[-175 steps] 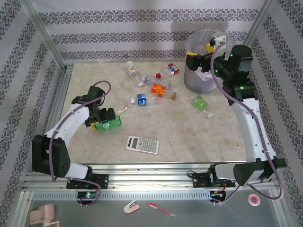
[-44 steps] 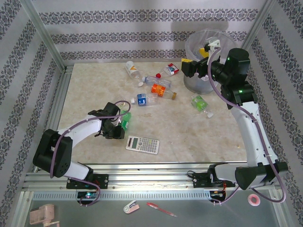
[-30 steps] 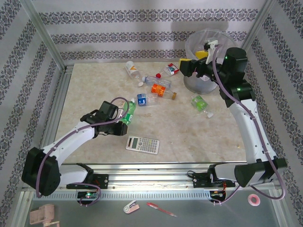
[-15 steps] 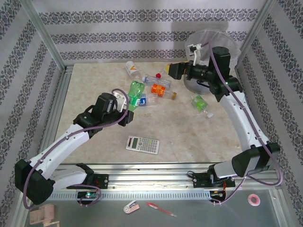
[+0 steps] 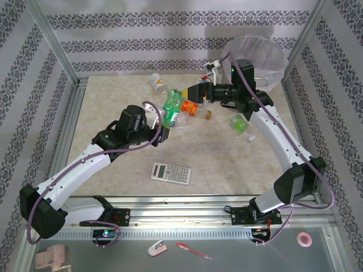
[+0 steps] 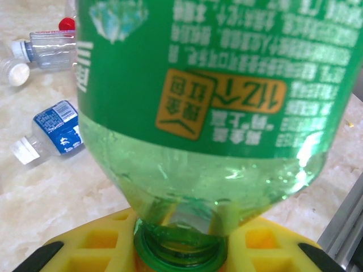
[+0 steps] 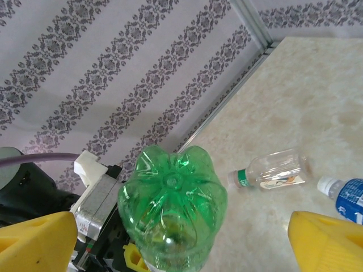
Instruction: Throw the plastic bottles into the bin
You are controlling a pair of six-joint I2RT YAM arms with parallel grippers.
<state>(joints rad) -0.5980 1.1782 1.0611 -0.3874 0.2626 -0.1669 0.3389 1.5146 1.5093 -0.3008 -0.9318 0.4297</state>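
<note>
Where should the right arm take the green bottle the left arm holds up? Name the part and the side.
Grip the green bottle on its body just behind the lobed base, coming from the base end: the left gripper clamps the neck, and the base faces the open fingers of the right gripper.

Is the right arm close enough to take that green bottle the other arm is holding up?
Probably yes. The right gripper is open and aimed at the base of the green bottle, with nothing between them; the left gripper holds its neck.
</note>
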